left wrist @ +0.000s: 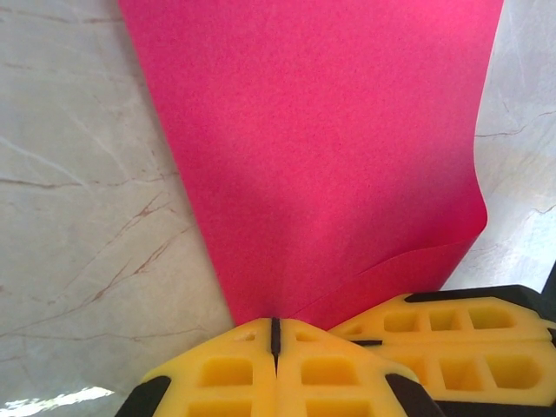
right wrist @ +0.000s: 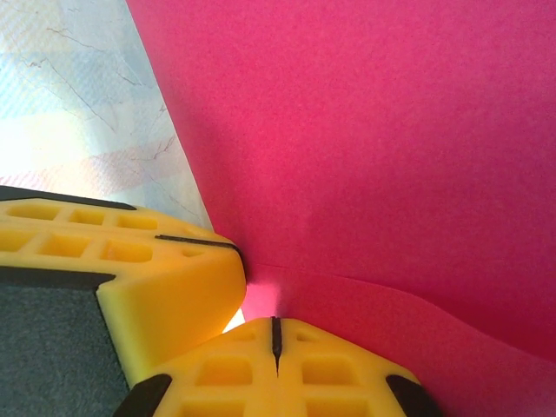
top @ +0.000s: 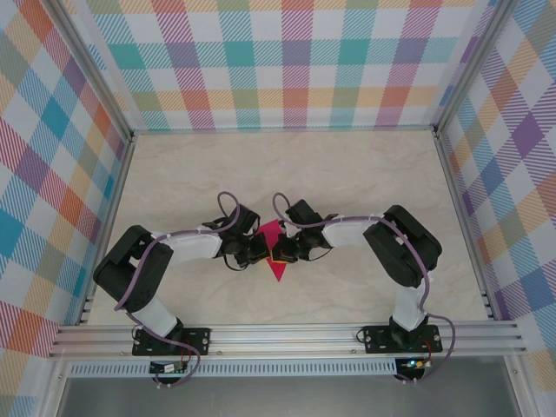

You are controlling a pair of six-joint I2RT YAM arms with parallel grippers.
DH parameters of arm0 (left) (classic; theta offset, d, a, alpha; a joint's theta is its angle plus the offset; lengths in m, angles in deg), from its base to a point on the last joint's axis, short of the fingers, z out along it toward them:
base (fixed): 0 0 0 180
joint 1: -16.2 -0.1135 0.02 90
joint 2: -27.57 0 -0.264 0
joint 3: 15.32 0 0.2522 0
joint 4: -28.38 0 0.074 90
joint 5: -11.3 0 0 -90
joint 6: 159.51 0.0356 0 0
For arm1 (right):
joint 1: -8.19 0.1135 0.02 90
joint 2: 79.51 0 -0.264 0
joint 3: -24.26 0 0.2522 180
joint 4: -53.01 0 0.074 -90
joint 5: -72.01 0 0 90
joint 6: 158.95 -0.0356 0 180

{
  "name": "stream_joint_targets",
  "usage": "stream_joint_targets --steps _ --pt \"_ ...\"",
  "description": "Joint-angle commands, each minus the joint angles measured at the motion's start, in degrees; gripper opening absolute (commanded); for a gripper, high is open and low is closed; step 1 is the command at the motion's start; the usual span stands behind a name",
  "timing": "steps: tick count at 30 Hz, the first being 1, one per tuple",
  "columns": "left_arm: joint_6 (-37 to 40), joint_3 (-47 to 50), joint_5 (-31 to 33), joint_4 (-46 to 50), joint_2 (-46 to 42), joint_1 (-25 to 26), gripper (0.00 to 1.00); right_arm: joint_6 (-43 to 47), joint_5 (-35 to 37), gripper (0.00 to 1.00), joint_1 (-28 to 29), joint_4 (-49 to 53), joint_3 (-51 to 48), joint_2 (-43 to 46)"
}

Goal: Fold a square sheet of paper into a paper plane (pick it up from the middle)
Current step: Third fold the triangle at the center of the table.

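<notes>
Left gripper (left wrist: 274, 337): yellow fingers pressed together, pinching the square sheet of paper (left wrist: 321, 148) at their tips. Right gripper (right wrist: 275, 337): fingers likewise closed tight, nipping the same sheet, just beside the left gripper's tips. The magenta sheet fans away from both pinch points, one edge curling. It sits mid-table (top: 373, 174), between the two arms. Checked walls (top: 287, 61) stand left, right and far.

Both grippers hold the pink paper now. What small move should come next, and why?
Probably ease the left gripper and the right gripper slightly apart, both shut. They pinch the paper close side by side, and it buckles in a wave beside the pinches; a gentle pull should flatten it before folding.
</notes>
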Motion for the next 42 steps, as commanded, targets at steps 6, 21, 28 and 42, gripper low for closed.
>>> stream_joint_targets --steps 6,21,28,42 --pt "2.92 -0.58 4.75 9.28 2.54 1.01 0.00 -0.93 1.76 0.00 -1.99 0.62 -3.08 6.56" --pt "3.27 -1.93 5.08 10.09 2.37 1.28 0.00 -0.96 3.43 0.00 -3.45 1.55 -5.67 3.24" --pt "5.77 -5.79 2.95 10.14 -0.66 1.28 0.00 -0.76 5.29 0.00 -3.45 4.14 -6.47 2.91" --pt "4.24 -7.21 -0.78 4.43 -0.29 4.47 0.00 1.42 4.36 0.00 -3.48 4.67 -6.11 1.24"
